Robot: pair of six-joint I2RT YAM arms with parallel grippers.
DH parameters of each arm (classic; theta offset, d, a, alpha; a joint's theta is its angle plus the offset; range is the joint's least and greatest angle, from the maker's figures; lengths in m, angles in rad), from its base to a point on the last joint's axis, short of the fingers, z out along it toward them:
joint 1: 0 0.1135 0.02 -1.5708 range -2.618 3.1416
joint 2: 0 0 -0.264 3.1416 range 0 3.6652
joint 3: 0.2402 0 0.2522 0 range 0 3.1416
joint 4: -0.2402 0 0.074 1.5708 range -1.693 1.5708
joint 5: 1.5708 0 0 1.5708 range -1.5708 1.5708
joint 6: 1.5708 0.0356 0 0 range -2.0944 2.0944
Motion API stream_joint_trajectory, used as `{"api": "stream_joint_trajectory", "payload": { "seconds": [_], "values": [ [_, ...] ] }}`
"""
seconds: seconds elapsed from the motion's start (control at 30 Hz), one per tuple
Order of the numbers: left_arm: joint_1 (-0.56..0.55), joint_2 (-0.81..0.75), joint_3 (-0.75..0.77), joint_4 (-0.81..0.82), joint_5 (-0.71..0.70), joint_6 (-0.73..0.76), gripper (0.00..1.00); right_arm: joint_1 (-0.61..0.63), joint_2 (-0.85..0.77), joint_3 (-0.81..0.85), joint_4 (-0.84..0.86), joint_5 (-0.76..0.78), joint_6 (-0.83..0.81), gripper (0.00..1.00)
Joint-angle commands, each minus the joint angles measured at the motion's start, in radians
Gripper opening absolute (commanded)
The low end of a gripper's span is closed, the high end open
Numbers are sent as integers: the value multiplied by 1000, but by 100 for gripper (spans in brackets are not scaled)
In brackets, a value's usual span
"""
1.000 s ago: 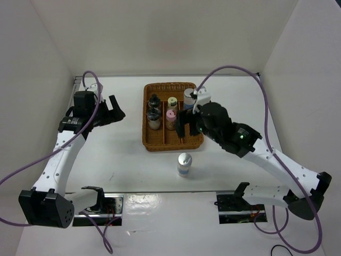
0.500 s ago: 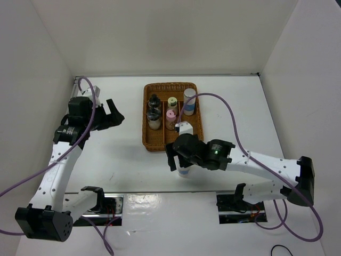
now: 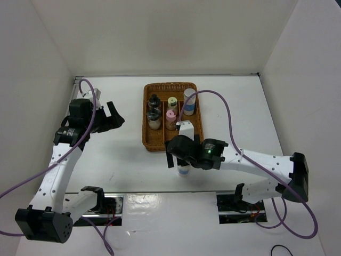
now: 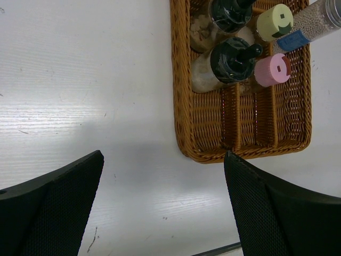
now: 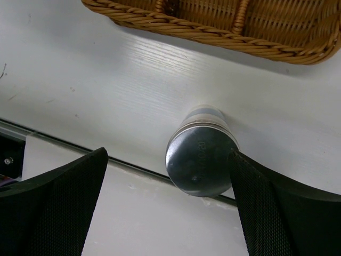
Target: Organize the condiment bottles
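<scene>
Right gripper (image 5: 166,160) spread wide, grasping nothing; lone shaker (image 5: 200,162) stands upright on the table (image 5: 106,80) between its fingers (image 5: 277,208), much nearer one finger than the other; contact there not clear. Shaker has a silver top and a blue band; faint stamped lettering on the top, not legible. It stands near the tray (image 5: 213,40), outside its near rim and not touching it.

Left gripper (image 4: 162,154) also wide and empty; hangs over bare table beside the tray's near left corner.

In the tray, all standing: near black cap (image 4: 232,58) and far black cap (image 4: 229,10) in the left lane; pink cap (image 4: 272,69) and yellow-green cap (image 4: 274,21) in the middle lane; second silver shaker (image 4: 314,21) in the right lane, blue label, no readable print.
</scene>
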Motion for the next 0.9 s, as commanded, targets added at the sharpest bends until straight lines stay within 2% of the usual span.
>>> {"api": "stream_joint_trajectory", "payload": {
  "seconds": [0.0, 0.2, 0.47, 0.67, 0.87],
  "values": [
    [5, -5, 0, 21, 19, 23, 99, 5, -14, 32, -101, 35, 54, 98],
    [5, 15, -9, 31, 19, 32, 99, -9, -4, -39, -110, 35, 106, 98],
    [5, 24, -9, 31, 19, 32, 99, -32, 18, -48, -145, 66, 146, 98],
    [5, 24, -9, 31, 19, 32, 99, -53, 18, -142, -38, 9, 126, 98],
    [5, 24, -18, 40, 19, 32, 99, -62, 47, -162, 40, -9, 89, 98]
  ]
}}
